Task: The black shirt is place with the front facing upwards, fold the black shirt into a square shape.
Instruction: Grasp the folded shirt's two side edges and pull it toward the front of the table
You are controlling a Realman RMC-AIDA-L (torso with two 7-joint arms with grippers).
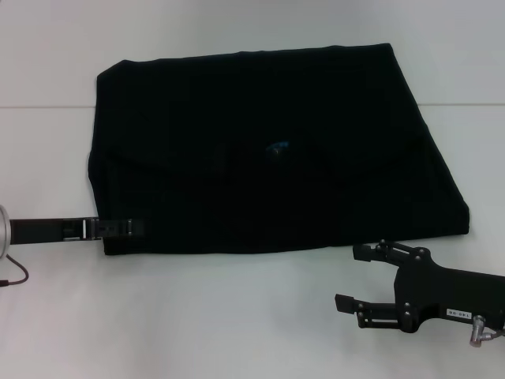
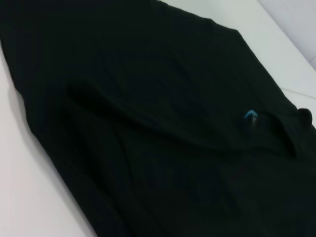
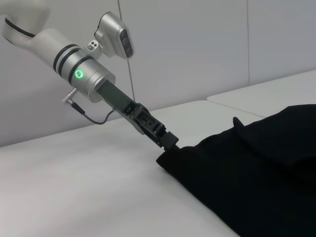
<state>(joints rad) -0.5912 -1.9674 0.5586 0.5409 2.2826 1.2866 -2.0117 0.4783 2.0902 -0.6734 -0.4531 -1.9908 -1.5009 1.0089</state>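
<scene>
Shirt [image 1: 268, 150] lies flat mid-counter [image 1: 237, 316], already folded into rough rectangle, blue mark [image 1: 277, 147] showing near middle. Left pincer [image 1: 130, 229] low at shirt's near-left corner, seemingly clenched on hem there. Right pincer [image 1: 353, 275] released, jaws apart, hovering just off shirt's near-right edge.

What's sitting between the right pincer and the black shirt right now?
Nothing: in the head view only bare white table separates the right pincer from the shirt's near edge. The pincer is open, clear of the cloth.
</scene>
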